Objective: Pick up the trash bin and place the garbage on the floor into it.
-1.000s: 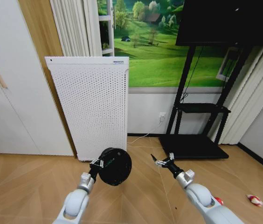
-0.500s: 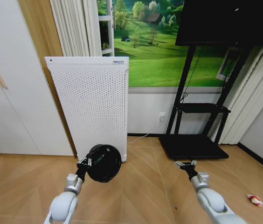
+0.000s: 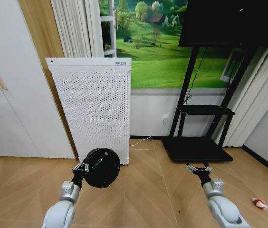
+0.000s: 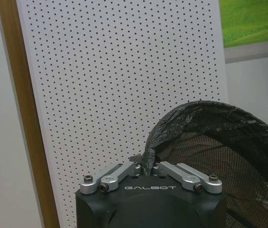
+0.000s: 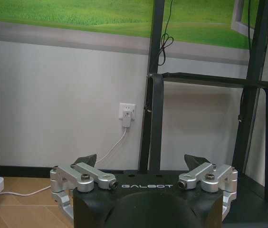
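I've got the black mesh trash bin (image 3: 101, 167) off the floor (image 3: 143, 199), my left gripper (image 3: 81, 167) pinching only its liner-wrapped rim, so it could slip or swing as I head for the scrap (image 3: 259, 204), while my right gripper (image 3: 199, 168) waits wide open

The bin (image 3: 101, 167) hangs in the left gripper (image 3: 82, 167), near the perforated panel (image 3: 93, 107) behind it. The right gripper (image 3: 199, 167) hovers right, before the stand (image 3: 198, 148). A scrap (image 3: 259, 203) lies on the floor (image 3: 143, 190), far right.
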Available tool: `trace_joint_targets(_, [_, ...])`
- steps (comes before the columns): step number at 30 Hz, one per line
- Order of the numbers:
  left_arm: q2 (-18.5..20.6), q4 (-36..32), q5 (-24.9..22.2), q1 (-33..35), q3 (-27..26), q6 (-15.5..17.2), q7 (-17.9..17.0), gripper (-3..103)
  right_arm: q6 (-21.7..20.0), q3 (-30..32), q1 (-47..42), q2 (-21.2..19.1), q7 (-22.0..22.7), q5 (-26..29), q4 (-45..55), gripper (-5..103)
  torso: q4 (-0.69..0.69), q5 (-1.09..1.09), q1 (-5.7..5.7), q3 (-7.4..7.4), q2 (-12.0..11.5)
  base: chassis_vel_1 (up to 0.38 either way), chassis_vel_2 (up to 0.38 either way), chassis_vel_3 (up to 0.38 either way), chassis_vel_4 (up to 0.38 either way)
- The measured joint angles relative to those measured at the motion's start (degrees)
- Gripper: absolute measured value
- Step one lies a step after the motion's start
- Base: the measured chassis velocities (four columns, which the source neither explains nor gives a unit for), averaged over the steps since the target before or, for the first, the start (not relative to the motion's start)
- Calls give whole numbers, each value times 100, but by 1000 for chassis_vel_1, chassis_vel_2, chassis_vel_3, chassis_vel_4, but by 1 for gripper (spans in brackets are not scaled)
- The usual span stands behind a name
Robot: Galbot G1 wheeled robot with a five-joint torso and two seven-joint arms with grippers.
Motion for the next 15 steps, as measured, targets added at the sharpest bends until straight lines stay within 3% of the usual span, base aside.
trace_joint_targets(9, [1, 0, 0, -2, -12, -4, 0, 4, -33, -73, 58, 11, 40, 30, -42, 100, 0, 0, 0, 0, 0, 0, 0, 0, 0])
trace_joint_targets(15, [8, 21, 0, -7, -15, -11, 1, 4, -49, -135, 103, 4, 53, 31, -97, 100, -1, 0, 0, 1, 0, -96, -94, 89, 111])
